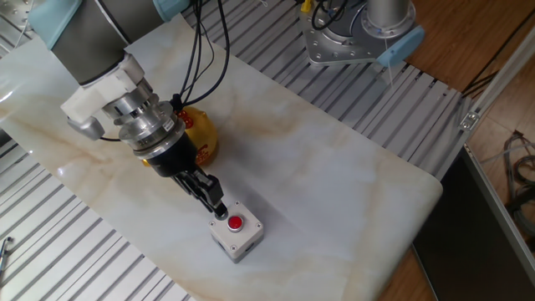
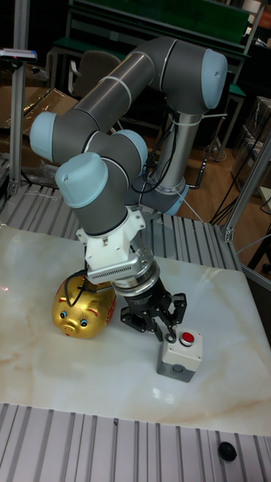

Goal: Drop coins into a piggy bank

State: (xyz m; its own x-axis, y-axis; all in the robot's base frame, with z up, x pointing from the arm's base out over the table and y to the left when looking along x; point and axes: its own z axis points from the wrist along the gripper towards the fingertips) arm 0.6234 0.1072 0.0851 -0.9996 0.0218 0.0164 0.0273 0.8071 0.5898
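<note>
Gripper (image 1: 219, 212) low over the white button box (image 1: 237, 232), tips right at the box's top edge beside the red button (image 1: 236, 223); fingers (image 2: 167, 336) close together, can't tell if anything pinched; coin visible at the tips; gold piggy bank (image 2: 84, 305) on the marble table (image 1: 334, 167), behind the arm's wrist, near the box but not touching.

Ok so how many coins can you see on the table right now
0. No coin shows on the marble table, in either view. One shows at the gripper tips over the white button box; another could be hidden behind the arm near the gold piggy bank.
</note>
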